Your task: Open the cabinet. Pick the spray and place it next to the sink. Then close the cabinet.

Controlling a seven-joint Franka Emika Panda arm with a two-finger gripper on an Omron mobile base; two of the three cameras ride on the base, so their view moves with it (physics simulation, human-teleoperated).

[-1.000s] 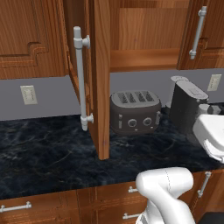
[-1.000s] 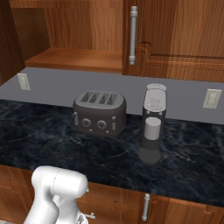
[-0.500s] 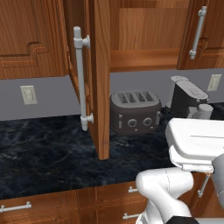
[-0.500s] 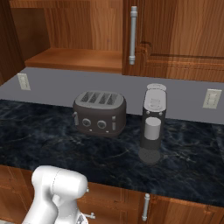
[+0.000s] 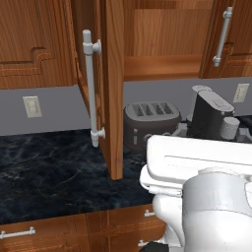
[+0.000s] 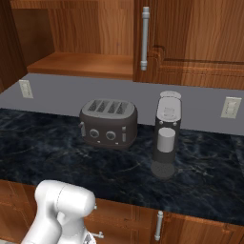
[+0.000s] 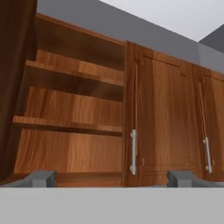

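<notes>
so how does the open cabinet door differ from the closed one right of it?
The open cabinet door swings out edge-on over the counter, baring the shelves; the closed door sits flat and hides its inside. The open door's handle faces sideways, the closed door's handle faces forward. Both are reddish-brown wood with vertical silver bars.

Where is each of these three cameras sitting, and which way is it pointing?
Left base view: behind the arm, left side, facing the open cabinet door, toaster and coffee maker.
Right base view: behind right, facing the same toaster and coffee maker; arm at lower left.
Hand view: on the hand, looking up into the cabinet's shelves; open gripper at the bottom.
All share the open cabinet.
</notes>
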